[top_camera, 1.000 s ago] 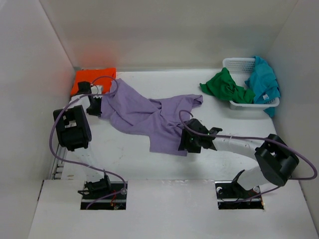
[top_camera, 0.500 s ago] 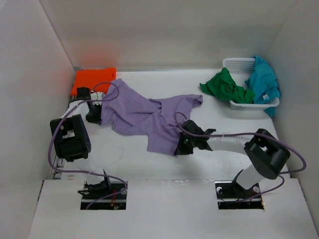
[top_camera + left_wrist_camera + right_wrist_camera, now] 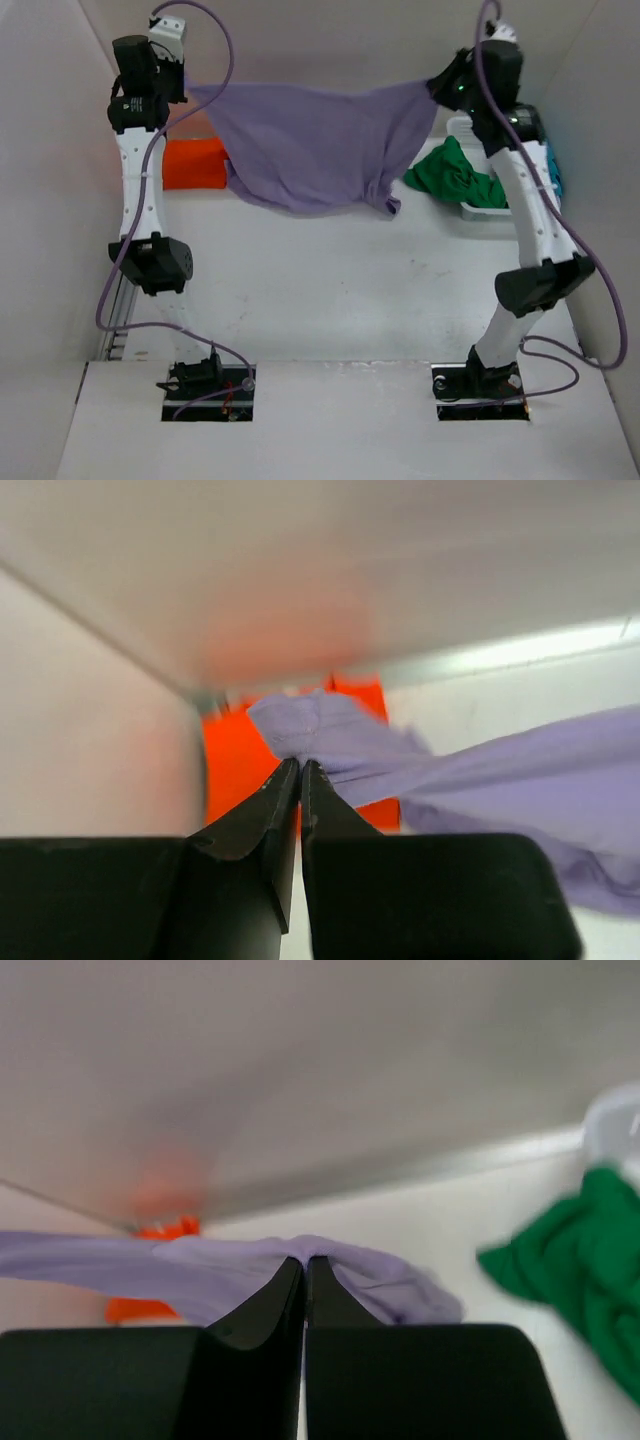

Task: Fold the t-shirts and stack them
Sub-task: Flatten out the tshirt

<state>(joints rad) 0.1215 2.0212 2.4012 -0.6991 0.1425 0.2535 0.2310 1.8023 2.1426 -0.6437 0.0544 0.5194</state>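
Above the far half of the table, the lavender t-shirt hangs spread between both arms.

- Left gripper: clenched on one top corner of the cloth.
- Right gripper: clenched on the opposite corner.

Both wrist views confirm the pinch, with fabric emerging at the closed fingertips. Whether the lower hem clears the table cannot be confirmed from overhead.

The step in hand, as judged, is spreading the garment before folding. The orange t-shirt lies folded at the far left. The green t-shirt rests against the basket.

The next move calls for lowering both grippers together. Keep the cloth taut and lay it flat on open table in front of the orange t-shirt.
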